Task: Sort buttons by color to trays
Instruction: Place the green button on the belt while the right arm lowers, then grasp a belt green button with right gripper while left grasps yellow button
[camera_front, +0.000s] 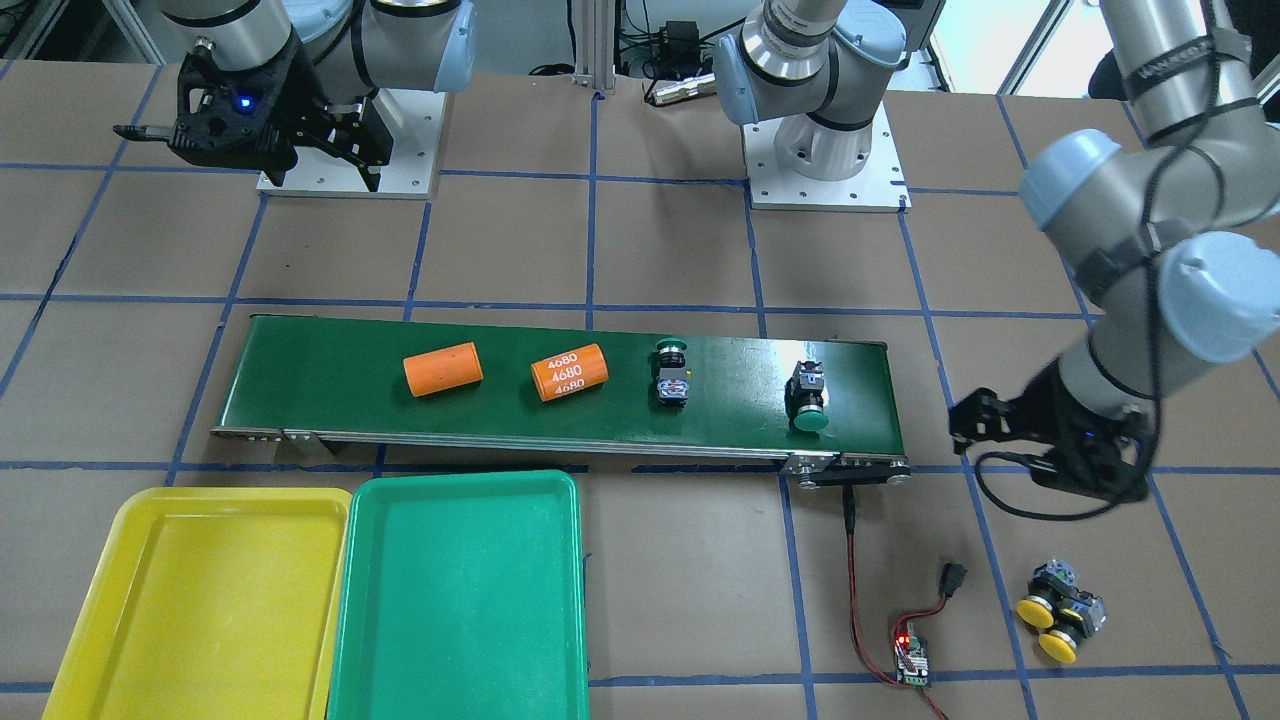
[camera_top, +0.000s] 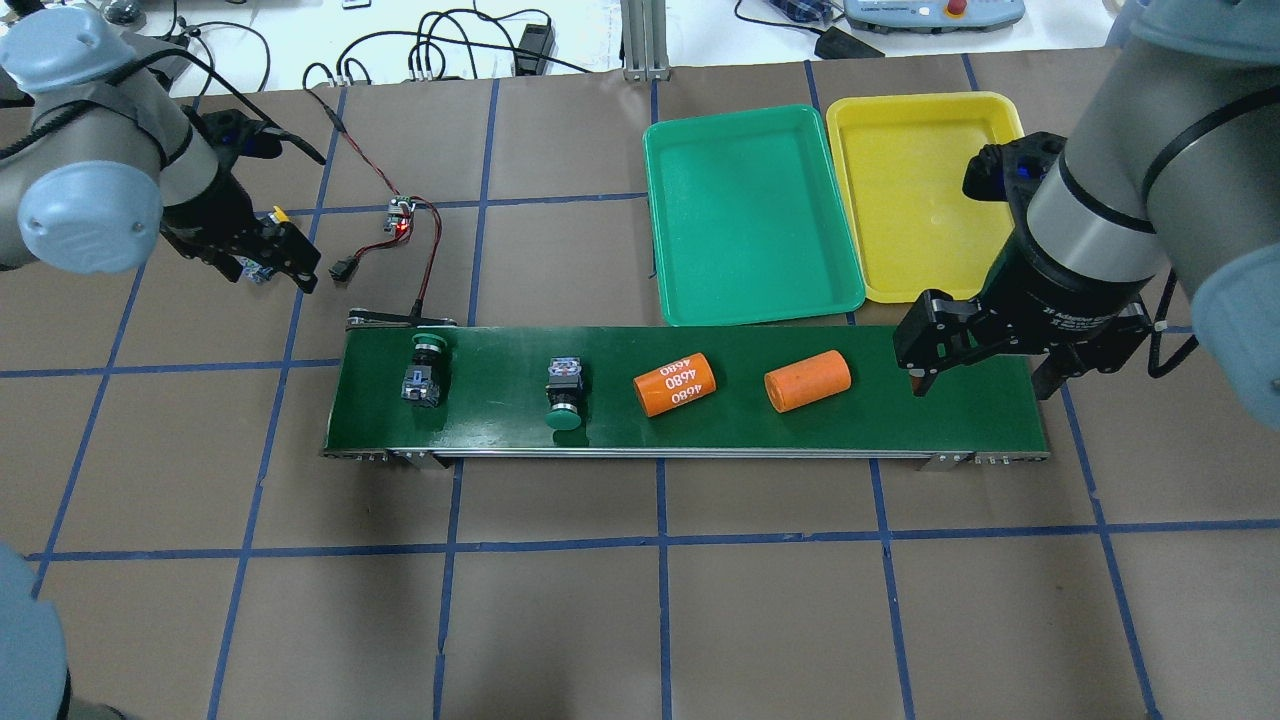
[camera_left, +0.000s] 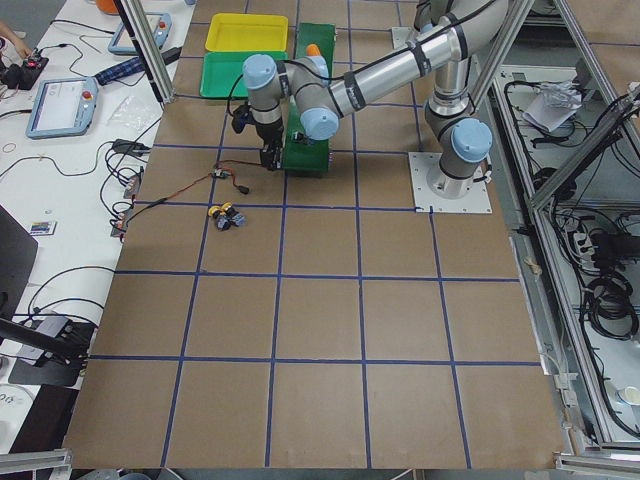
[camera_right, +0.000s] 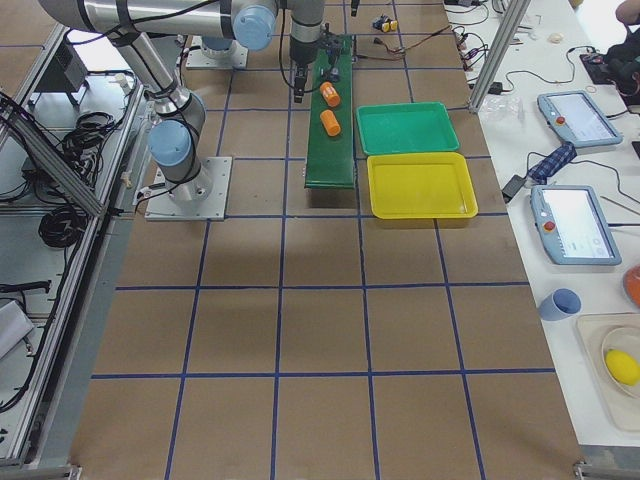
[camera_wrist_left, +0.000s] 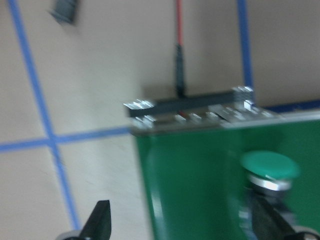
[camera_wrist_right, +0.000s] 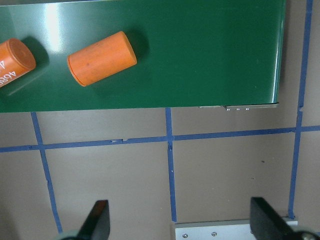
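The left gripper (camera_wrist_left: 182, 221) is being held low at one end of the belt (camera_top: 900, 410), jaws spread wide and nothing grasped. The cap of the end button (camera_wrist_left: 270, 166) is being framed just beside one finger, but a pick of a yellow button is judged to be what is being prepared. The right gripper (camera_top: 982, 385) is being hovered over the belt's other end, likewise released and holding nothing. It is being placed there, it is judged, because the trays are being set on that side.

The green tray (camera_top: 750, 215) and the yellow tray (camera_top: 920, 200) are being laid side by side, touching, just beyond the belt. No button is being held in either.

Four buttons are being counted. Two are green: the end button and the middle button (camera_top: 565, 395), both on the belt. The two yellow buttons (camera_front: 1058, 610) are huddled together on the table, off the belt and near the left gripper.

Two cylinders (camera_top: 675, 385) are also being carried on the belt, between the buttons and the right gripper. They are judged to be distractors.

One board (camera_front: 912, 658) is being wired to the belt.
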